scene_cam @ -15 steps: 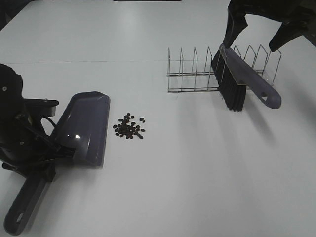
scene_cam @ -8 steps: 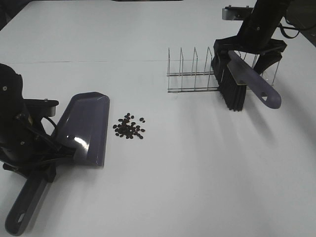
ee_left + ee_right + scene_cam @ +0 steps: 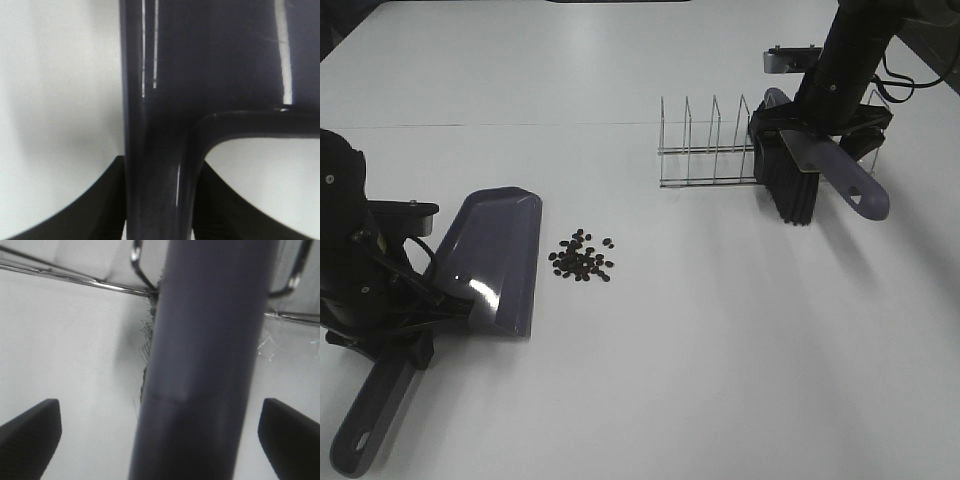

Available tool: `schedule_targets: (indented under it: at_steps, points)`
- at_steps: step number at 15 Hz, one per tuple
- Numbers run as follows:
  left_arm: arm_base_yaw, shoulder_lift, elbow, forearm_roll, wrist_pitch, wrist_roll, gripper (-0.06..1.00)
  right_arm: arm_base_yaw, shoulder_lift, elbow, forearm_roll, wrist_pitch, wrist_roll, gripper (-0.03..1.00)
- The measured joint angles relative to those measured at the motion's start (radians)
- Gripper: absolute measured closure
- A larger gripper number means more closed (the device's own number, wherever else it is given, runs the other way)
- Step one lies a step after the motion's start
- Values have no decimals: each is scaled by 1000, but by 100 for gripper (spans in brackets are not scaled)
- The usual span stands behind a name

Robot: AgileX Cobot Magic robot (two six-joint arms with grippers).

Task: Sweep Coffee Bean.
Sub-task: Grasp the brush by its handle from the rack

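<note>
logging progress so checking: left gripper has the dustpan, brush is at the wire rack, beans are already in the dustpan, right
Not quite: the coffee beans are not in the dustpan. They lie in a pile on the table beside its open edge, as the exterior high view shows. The rest stands.

You are getting bright, even overhead light, throwing soft shadows on the table (image 3: pixel 720 380). The coffee bean pile (image 3: pixel 582 258) is showing sharp; the dustpan handle (image 3: pixel 155 150) is blurring, streaked with glare.
</note>
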Motion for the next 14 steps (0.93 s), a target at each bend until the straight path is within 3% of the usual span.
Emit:
schedule_targets:
  at_steps: [7, 9, 14]
  points:
    - [0, 0, 0, 0, 0, 0, 63, 0, 10, 0, -2, 0, 8, -1]
    - [0, 0, 0, 0, 0, 0, 63, 0, 10, 0, -7, 0, 11, 5]
    - [0, 0, 0, 0, 0, 0, 63, 0, 10, 0, -35, 0, 53, 36]
